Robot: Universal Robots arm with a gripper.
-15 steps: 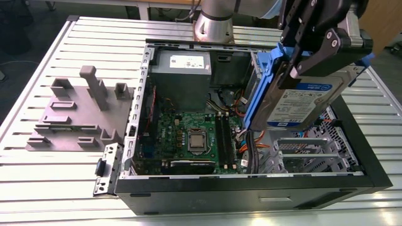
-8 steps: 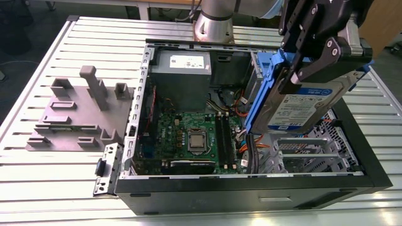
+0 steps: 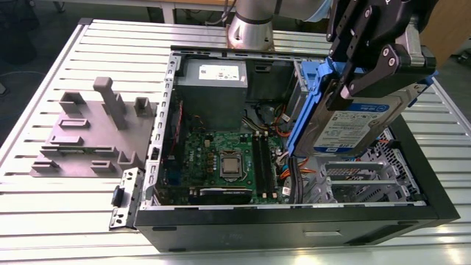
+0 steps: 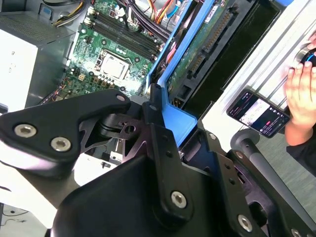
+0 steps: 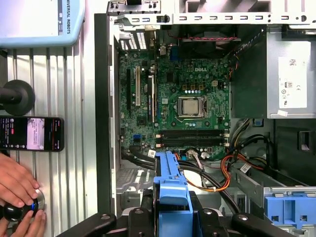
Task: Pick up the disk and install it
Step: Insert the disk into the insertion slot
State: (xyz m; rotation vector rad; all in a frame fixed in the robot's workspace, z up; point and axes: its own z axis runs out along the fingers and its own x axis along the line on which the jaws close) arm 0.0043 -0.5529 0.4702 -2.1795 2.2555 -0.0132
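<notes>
My gripper (image 3: 362, 83) is shut on the disk (image 3: 356, 126), a silver hard drive with a white-and-blue label in a blue plastic bracket (image 3: 308, 110). I hold it tilted in the air over the exterior view's right part of the open computer case (image 3: 294, 223), above the metal drive cage (image 3: 360, 176). In the second wrist view the disk's green circuit-board underside (image 4: 197, 52) and the bracket (image 4: 178, 121) show between the black fingers (image 4: 154, 106). The first wrist view looks along the bracket's blue edge (image 5: 170, 182) down into the case.
Inside the case are the green motherboard (image 5: 180, 106), a grey power supply (image 5: 291, 81) and orange and black cables (image 5: 219, 173). A grey moulded fixture (image 3: 88, 132) lies beside the case. A phone (image 5: 32, 133) and a person's hand (image 5: 17, 185) rest on the slatted table.
</notes>
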